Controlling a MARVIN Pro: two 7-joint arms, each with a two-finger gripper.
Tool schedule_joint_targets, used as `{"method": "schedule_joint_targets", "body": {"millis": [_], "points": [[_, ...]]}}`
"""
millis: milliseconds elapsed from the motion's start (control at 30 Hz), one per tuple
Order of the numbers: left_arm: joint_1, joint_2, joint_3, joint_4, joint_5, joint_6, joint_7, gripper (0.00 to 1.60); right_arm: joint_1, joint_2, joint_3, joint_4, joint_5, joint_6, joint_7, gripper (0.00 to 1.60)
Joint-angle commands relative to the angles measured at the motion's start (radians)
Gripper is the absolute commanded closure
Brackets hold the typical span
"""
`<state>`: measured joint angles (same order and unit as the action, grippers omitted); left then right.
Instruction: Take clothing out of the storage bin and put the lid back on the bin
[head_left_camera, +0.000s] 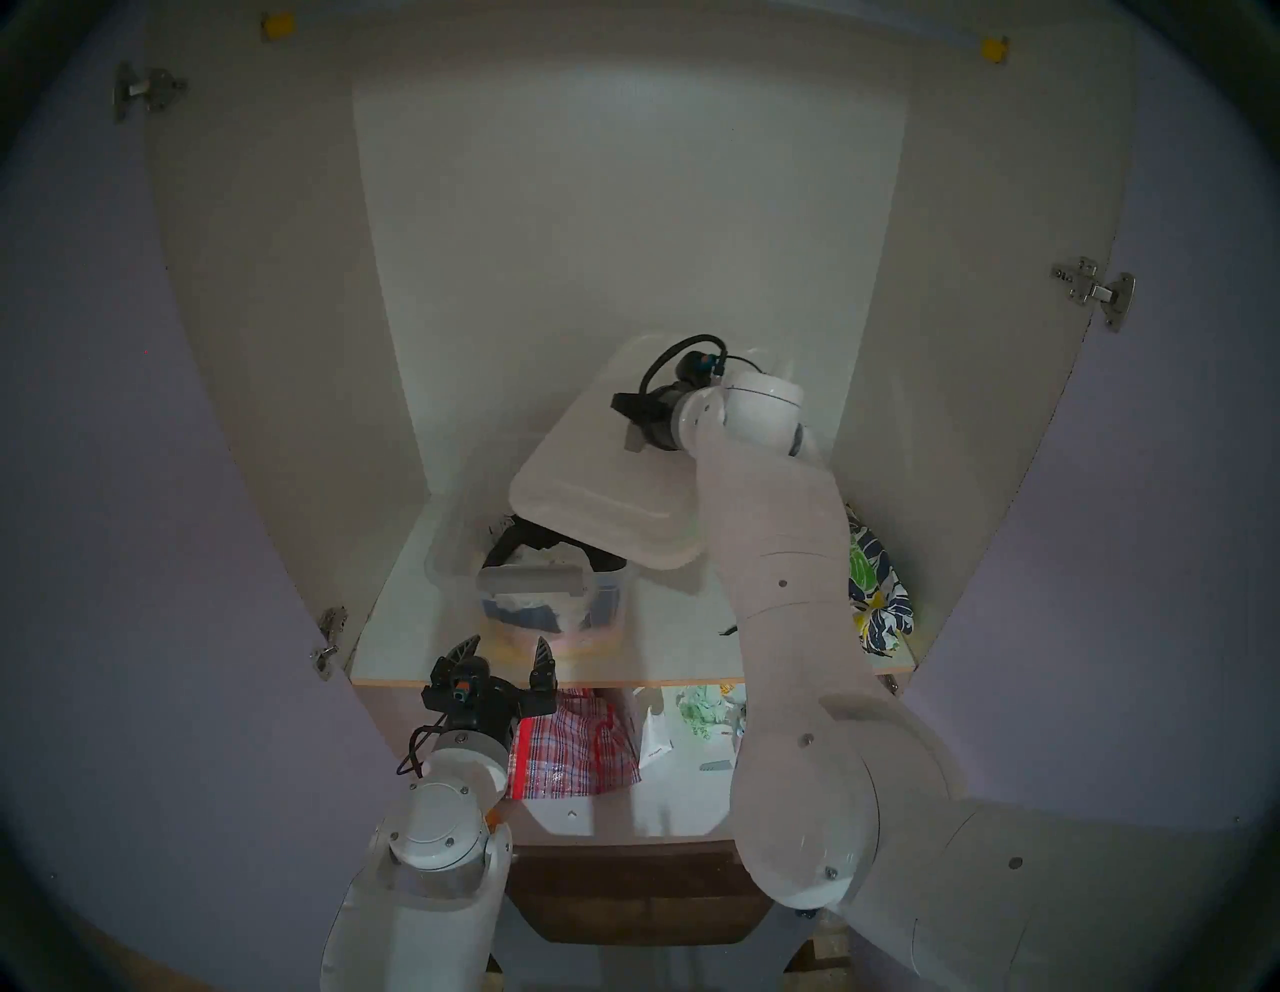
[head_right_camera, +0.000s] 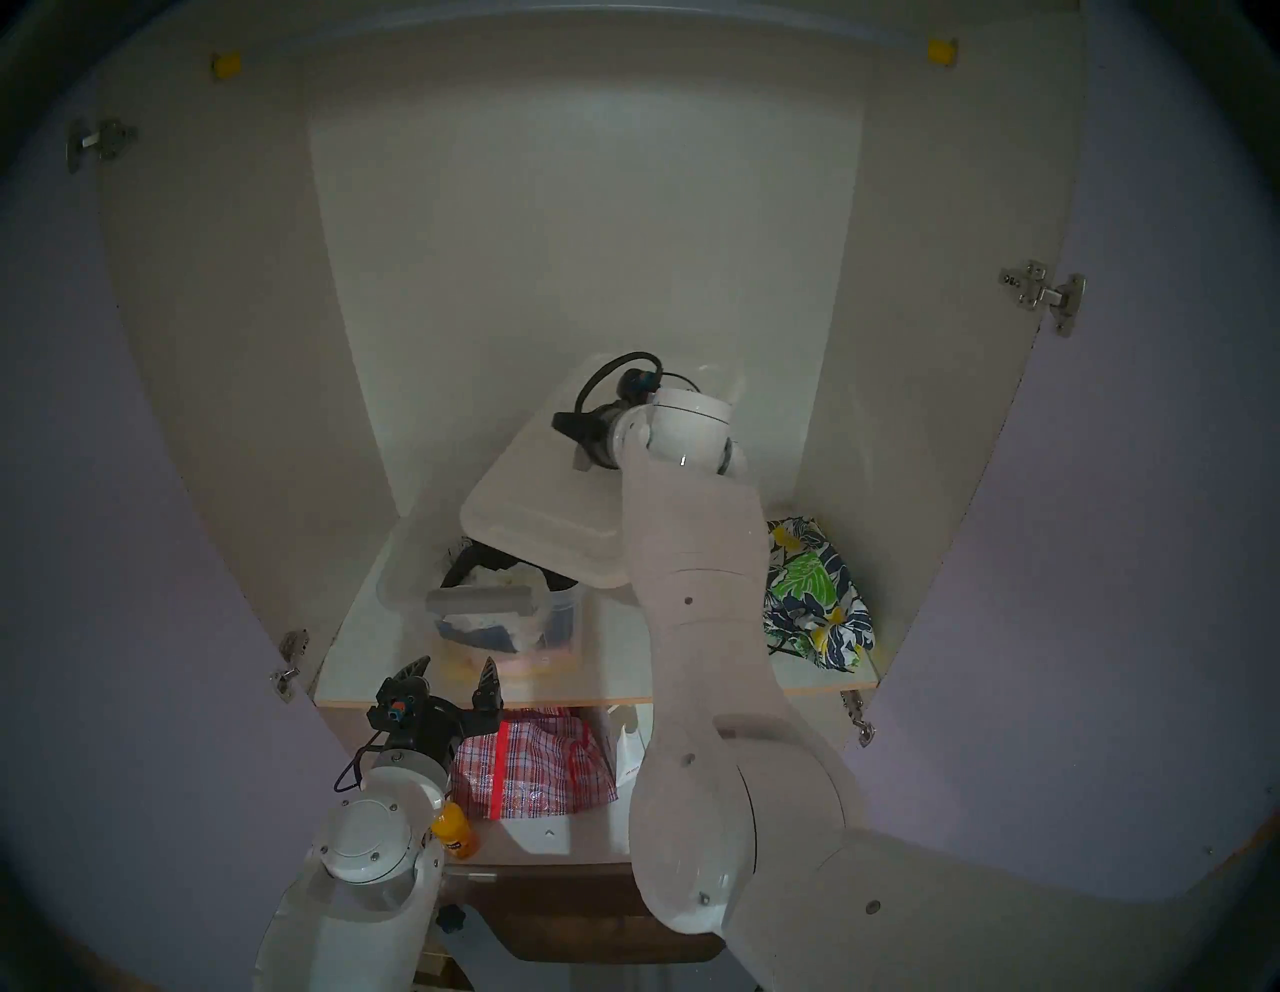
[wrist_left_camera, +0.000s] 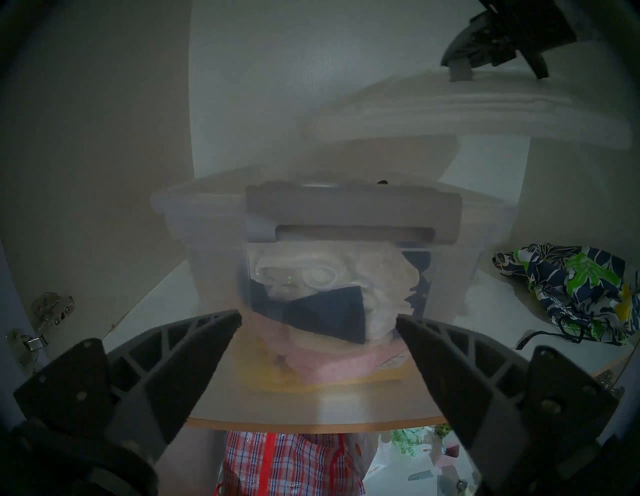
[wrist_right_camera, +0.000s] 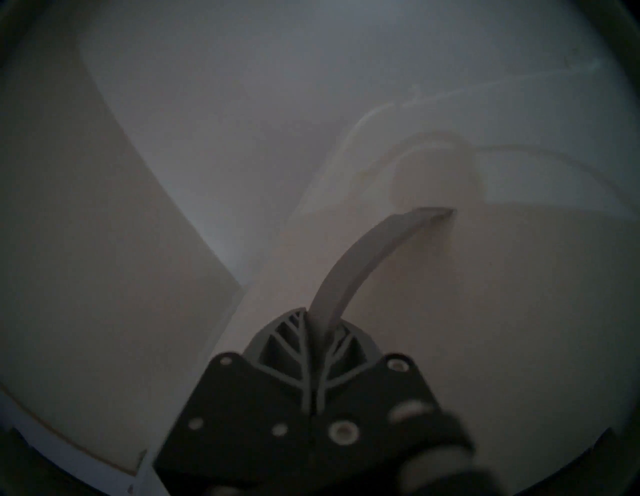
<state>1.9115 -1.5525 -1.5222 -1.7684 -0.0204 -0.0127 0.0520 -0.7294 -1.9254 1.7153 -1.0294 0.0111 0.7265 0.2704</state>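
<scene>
Head left view. Step in hand, as I judge it: lid replacement. The clothing (head_left_camera: 878, 589) is already out, lying on the shelf (head_left_camera: 665, 623) to the right of the storage bin (head_left_camera: 533, 596), partly hidden behind my right forearm. My right gripper (head_left_camera: 634, 422) holds the lid (head_left_camera: 609, 499) in the air by its grey strip handle, tilted, the near edge low over the bin's back right part and the far edge raised toward the cupboard's rear wall. The right arm reaches up and across from the lower right, wrist bent leftward. My left gripper (head_left_camera: 505, 665) hangs just before the shelf's front edge, in front of the bin, fingers spread and holding nothing.

Head right view. Same arrangement. The lid covers only the bin's rear right part; a plain black garment (head_right_camera: 485, 558) shows inside under its near edge.

Left wrist view. Both left fingers (wrist_left_camera: 194, 350) stand wide apart, pointing about level at the bin's grey front handle (wrist_left_camera: 353, 214). Folded items show through the clear wall. The lid is at upper right, above the rim and not seated.

Right wrist view. My right fingers (wrist_right_camera: 294, 350) are closed on the strip handle (wrist_right_camera: 367, 263), which bows up from the lid's face.

Next move, my estimate: carry the lid left and toward me until it sits square over the rim, level it, lower it, then let go. Risk: the lid swinging on its flexible strip.
</scene>
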Motion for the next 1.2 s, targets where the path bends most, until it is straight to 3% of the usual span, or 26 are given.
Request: {"method": "schedule_joint_targets", "body": {"millis": [0, 133, 633, 900, 1167], "points": [[-0.006, 0.003, 0.003, -0.031, -0.003, -0.006, -0.007, 0.00, 0.095, 0.016, 0.019, 0.114, 0.022, -0.135, 0.042, 1.60], [-0.006, 0.005, 0.004, -0.032, -0.005, -0.006, -0.007, 0.00, 0.151, 0.019, 0.034, 0.248, 0.019, -0.249, 0.054, 1.60], [-0.008, 0.008, 0.007, -0.028, -0.008, -0.007, -0.001, 0.00, 0.340, 0.018, 0.045, 0.713, 0.007, -0.508, 0.054, 1.60], [-0.011, 0.008, 0.007, -0.021, -0.007, -0.007, 0.002, 0.00, 0.385, 0.002, 0.051, 0.824, 0.009, -0.515, 0.022, 1.60], [-0.014, 0.008, 0.008, -0.016, -0.008, -0.007, 0.005, 0.00, 0.409, -0.003, 0.067, 0.843, 0.020, -0.507, -0.008, 1.60]]}}
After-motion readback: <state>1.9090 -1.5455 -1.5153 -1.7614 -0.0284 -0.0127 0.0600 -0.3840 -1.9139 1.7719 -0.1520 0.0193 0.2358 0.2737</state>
